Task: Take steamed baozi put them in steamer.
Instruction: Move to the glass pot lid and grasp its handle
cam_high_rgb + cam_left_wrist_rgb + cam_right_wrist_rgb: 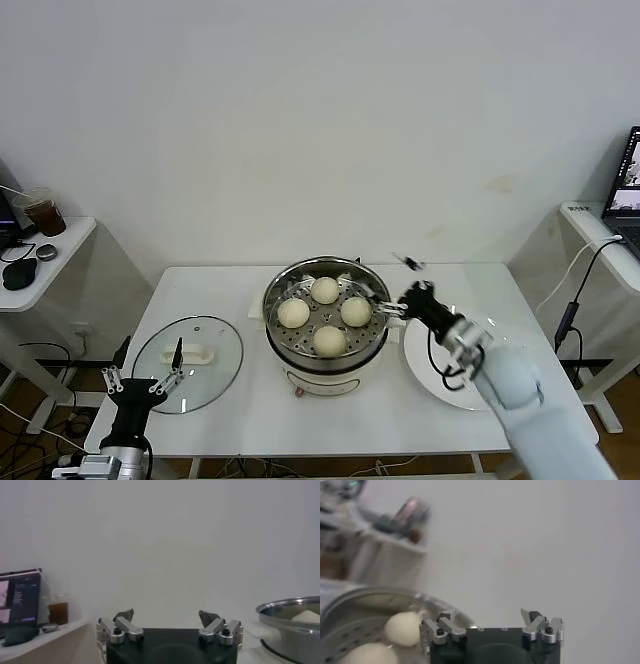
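The steamer (283, 349) stands mid-table, and several pale baozi lie on its perforated tray, among them one at the back (324, 290), one on the left (293, 313) and one at the front (330, 341). My right gripper (397, 285) hovers open over the steamer's right rim with nothing between its fingers. The right wrist view shows that gripper (491, 617) empty, with a baozi (402, 628) and the steamer rim (350, 600) below it. My left gripper (150, 355) waits open and empty at the table's front left; in its own view (166, 616) the steamer (290, 625) stands off to one side.
A glass lid (190, 362) with a white handle lies front left, under the left gripper. A white plate (425, 365) sits right of the steamer, partly under my right arm. Side tables flank the table, with a cup (40, 212) on the left one and a laptop (628, 185) on the right one.
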Controlling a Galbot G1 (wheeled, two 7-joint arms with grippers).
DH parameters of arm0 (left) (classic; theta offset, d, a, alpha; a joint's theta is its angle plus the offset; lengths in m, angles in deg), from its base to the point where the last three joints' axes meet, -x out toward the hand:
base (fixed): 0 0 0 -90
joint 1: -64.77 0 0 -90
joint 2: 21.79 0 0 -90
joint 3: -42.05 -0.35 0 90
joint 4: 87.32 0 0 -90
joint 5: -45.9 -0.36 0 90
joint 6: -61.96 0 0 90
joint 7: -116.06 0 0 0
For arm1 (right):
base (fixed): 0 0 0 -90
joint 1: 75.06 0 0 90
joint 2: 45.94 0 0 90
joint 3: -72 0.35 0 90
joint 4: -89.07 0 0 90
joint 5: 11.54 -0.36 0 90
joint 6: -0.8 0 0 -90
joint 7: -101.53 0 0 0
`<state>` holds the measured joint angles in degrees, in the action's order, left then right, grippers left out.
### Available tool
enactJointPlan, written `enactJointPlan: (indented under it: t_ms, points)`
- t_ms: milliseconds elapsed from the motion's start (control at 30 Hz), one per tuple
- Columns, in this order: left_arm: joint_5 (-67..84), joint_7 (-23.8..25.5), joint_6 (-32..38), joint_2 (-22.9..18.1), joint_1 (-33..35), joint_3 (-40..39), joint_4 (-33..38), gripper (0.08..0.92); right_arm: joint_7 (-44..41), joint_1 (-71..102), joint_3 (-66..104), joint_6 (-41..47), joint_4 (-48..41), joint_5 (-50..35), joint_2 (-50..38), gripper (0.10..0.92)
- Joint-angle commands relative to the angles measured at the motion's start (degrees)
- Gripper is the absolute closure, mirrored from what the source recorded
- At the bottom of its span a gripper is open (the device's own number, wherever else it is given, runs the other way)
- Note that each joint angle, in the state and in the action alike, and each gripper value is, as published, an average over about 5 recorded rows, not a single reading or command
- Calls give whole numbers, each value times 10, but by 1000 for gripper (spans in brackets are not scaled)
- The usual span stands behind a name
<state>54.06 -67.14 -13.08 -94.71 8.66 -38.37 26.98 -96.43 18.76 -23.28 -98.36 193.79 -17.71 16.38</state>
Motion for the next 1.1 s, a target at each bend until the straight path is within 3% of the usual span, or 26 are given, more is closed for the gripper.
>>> enactJointPlan:
  t_ms: [33,200,367,533,1100]
  points:
    - [-244,-67,-15,22,-6,-10,-25,177,34,222,258,-119,37,68,199,203]
    - [-483,-73,-38,72,-17,9,-75,177,75,263,282,-104,44,76,231,203]
    - [-648,-78,-17,126,-22,-11,-150,177,113,282,311,-93,46,73,246,203]
    - [-785,-111,6,147,-52,-44,-211,177,120,302,326,-89,47,58,254,203]
    - [-829,-108,2,145,-224,-79,-342,177,98,310,304,-70,20,57,270,203]
